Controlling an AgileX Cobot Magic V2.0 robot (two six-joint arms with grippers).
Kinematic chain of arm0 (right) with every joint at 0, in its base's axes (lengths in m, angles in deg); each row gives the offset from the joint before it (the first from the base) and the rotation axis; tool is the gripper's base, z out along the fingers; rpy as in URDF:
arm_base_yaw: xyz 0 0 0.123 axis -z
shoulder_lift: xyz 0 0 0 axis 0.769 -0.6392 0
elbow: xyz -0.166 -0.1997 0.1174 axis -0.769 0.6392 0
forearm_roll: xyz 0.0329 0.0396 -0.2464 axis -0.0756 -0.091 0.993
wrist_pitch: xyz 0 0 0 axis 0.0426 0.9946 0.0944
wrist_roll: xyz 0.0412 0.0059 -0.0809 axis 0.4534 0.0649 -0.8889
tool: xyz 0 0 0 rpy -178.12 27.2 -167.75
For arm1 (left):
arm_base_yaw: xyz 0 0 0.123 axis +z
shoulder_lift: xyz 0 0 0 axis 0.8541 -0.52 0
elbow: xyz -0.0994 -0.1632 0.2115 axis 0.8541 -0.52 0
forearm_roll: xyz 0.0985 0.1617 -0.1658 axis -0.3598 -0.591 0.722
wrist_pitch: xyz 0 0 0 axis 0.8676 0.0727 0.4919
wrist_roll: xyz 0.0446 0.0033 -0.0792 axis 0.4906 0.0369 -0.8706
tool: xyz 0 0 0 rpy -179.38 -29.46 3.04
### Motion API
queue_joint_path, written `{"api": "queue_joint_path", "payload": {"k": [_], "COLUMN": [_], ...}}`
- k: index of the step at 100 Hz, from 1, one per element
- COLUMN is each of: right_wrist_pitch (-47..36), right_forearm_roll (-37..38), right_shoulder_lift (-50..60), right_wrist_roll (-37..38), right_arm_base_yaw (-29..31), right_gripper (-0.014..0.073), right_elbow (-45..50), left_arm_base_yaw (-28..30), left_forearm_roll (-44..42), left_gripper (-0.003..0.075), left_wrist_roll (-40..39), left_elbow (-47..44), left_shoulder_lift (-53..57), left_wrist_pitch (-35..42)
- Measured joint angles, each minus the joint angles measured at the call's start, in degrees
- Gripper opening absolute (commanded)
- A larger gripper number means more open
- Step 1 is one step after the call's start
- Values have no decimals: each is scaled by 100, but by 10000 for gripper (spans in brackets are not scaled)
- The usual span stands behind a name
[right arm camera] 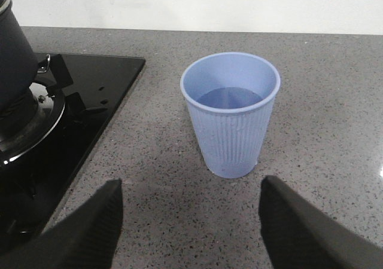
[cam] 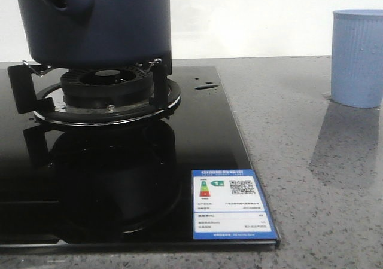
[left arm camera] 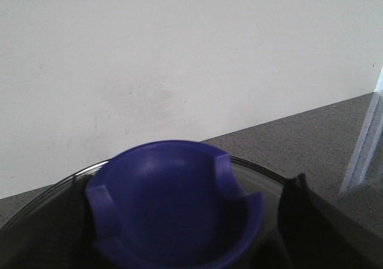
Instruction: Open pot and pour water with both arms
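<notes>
The right gripper (right arm camera: 190, 233) hung spread wide before the cup (right arm camera: 230, 113); the left gripper's (left arm camera: 179, 233) fingers flanked the pot's (cam: 93, 21) lid knob (left arm camera: 173, 203), grip unclear.

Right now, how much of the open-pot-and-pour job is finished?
Nothing looks finished. The pot sits on the burner. In hand: the left gripper flanks the lid knob; the open right gripper faces the cup. Left: lifting the lid, grasping the cup, pouring.

A plain white wall (cam: 269, 18) runs behind a speckled grey stone table (cam: 311, 179). A glossy black glass hob (cam: 119, 179) sits set into it, reflecting soft, even light and bearing an energy label (cam: 233, 212).
</notes>
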Motion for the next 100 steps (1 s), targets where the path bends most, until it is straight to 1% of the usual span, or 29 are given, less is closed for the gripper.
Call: {"api": "queue_joint_path", "payload": {"k": [7,12,21,61,77,100], "right_wrist_pitch": [0,0,0,-33,-283,-1028], "right_forearm_roll": [0,0,0,0,0,0], "right_shoulder_lift": [0,0,0,0,0,0], "right_wrist_roll": [0,0,0,0,0,0], "right_arm_base_yaw": [0,0,0,0,0,0], "right_gripper": [441,440,440,441,440,441], "right_elbow": [0,0,0,36,344,855], "left_arm_base_yaw": [0,0,0,64,395,918], "left_forearm_roll": [0,0,0,-13,-21,-21], "left_gripper": [392,363,341,340,340,340], "left_wrist_roll": [0,0,-11,-11,0,0], "left_elbow": [4,4,4,4,4,4], "left_shoulder_lift": [0,0,0,64,373,951], "left_wrist_pitch": [39,70,93,141,141,86]}}
